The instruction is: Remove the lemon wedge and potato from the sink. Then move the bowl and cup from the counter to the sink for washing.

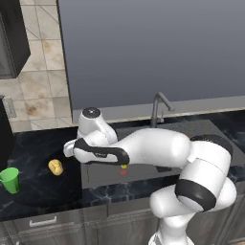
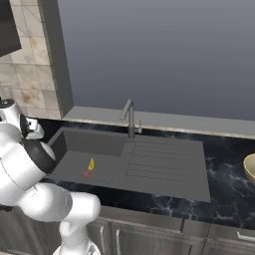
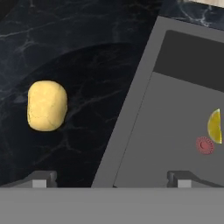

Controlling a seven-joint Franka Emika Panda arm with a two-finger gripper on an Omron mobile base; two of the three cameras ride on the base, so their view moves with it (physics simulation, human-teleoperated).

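Potato (image 1: 56,167) lies out on the counter (image 1: 43,191), left of the sink (image 2: 99,164). Lemon wedge (image 2: 91,164) remains in the basin beside the drain. Cup (image 1: 10,180) and bowl (image 2: 250,168) unmoved on counter. Pincer (image 3: 111,177) wide, empty.

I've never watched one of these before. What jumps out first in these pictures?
The big white arm stretches across a dark marble counter, its gripper open above the sink's left edge. A yellow-tan potato lies on the counter left of the grey sink, near a bright green cup. In the basin, a small yellow lemon wedge lies beside the red drain.
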